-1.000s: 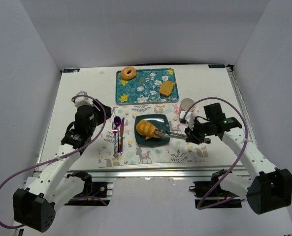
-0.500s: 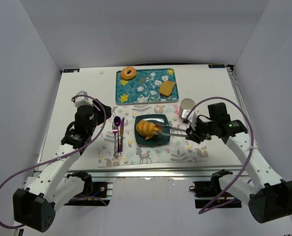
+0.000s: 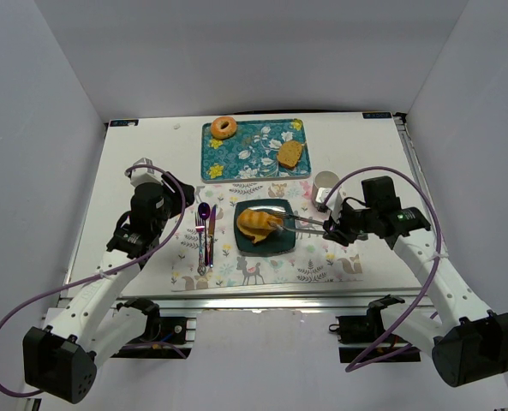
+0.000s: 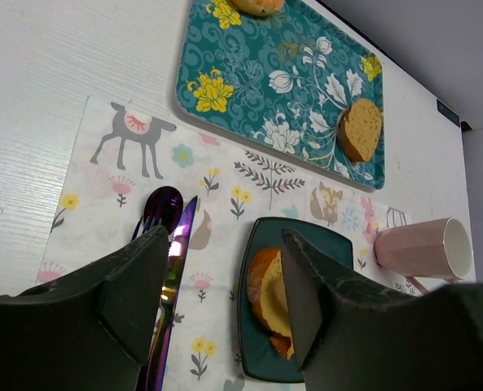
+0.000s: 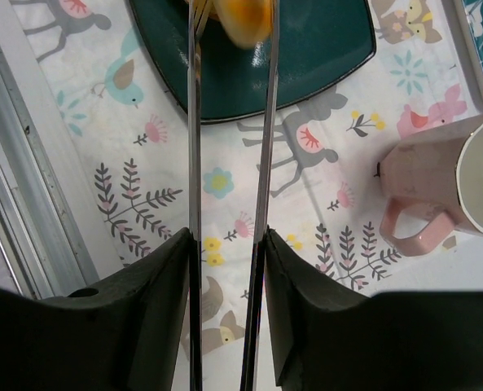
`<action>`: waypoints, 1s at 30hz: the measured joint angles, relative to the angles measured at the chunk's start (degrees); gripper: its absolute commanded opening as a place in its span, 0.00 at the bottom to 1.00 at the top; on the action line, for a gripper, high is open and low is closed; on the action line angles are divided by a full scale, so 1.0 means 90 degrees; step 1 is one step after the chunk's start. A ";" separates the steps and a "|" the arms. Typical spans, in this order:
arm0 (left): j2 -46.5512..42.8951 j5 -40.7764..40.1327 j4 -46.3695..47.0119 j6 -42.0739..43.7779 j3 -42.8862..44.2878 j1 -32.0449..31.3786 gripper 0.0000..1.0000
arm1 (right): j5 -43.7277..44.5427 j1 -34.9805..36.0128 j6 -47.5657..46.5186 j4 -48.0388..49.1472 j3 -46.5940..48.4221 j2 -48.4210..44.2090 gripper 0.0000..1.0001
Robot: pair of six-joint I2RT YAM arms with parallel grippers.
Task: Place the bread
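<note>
**Bread roll at the plate, tongs opened to let it go**

Bread [image 3: 255, 223] sits over the left half of the dark plate [image 3: 277, 246] in the top view, let go by the tips of the metal tongs [image 3: 301, 226]. The right gripper [image 3: 332, 231] holds the tongs by their handle end, reaching in from the right, so the arm stands clear of the place setting and only the thin blades cross the plate. The roll rests on the plate. The pink cup [image 3: 325, 182] stands just beyond the tongs. The left arm [image 3: 142, 224] waits over the placemat's [image 3: 262, 270] left edge, beside the spoon [image 3: 204, 210] and knife [image 3: 212, 231], out of the way.

From the left wrist, the left gripper [image 4: 225, 309] is spread wide and holds nothing. The roll shows on the near-left part of the plate. Behind it, the floral tray [image 4: 249, 81] carries a bread slice [image 4: 360, 129].

From the right wrist, the gripper's two pads rest from outside on the two tong blades [image 5: 194, 163], their squeeze eased to let the blades spread apart. The roll, blurred at the top edge, lies between the blades on the plate. The tips themselves are out of frame. Judging by this, placing is nearly done, and easing the squeeze has freed the roll.
</note>
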 measured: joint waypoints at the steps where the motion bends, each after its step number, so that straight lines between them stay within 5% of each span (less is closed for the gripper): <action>1: -0.0002 0.0000 0.0000 0.0000 0.0000 0.0000 0.67 | 0.0034 0.0000 -0.0007 0.0010 -0.0010 0.0000 0.45; 10: -0.0034 -0.0002 0.0000 0.0000 0.0000 0.0000 0.67 | 0.0163 -0.0063 -0.0097 0.0012 -0.0136 -0.0141 0.43; 14: -0.0034 0.0002 0.0002 -0.0002 0.0000 0.0000 0.66 | 0.0107 -0.0083 0.0087 0.0066 -0.0119 -0.0199 0.31; 15: -0.0034 0.0007 0.0005 -0.0002 0.0000 0.0000 0.62 | 0.0085 -0.0090 0.0228 0.0083 -0.0092 -0.0192 0.14; 16: -0.0034 0.0012 0.0007 -0.0015 0.0000 0.0000 0.47 | 0.0073 -0.0126 0.0364 0.0121 0.0029 -0.0134 0.00; 20: 0.0005 0.0175 0.0129 -0.0034 0.0000 0.0002 0.00 | 0.0274 -0.0454 0.1778 0.0702 0.0889 0.0318 0.00; 24: 0.0153 0.0556 0.0316 0.0024 0.0000 0.0002 0.02 | 0.1183 -0.1069 0.3293 0.2059 0.1343 0.0702 0.00; 30: 0.0508 0.1319 0.0573 0.0049 0.0000 -0.0010 0.51 | 0.2620 -0.1970 0.4532 0.3665 0.0741 0.1375 0.00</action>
